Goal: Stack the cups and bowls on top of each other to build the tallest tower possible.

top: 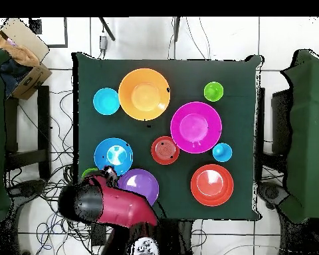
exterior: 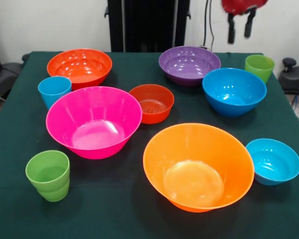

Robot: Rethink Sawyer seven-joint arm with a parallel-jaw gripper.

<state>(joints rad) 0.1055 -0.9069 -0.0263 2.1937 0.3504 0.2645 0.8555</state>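
Ten pieces sit apart on the table (exterior: 10, 149), unstacked, leaving each reachable, while the gripper (exterior: 240, 27) hangs high, fingers spread, empty.

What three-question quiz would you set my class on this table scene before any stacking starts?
1. True or false: one bowl already sits inside another.
2. In the front view, which bowl lies nearest the camera? A pink, B the large orange bowl, C purple.
3. How many cups stand on the table?
Key: 1 false, none is nested. 2 B. 3 three: the sky blue cup and two lime green cups.
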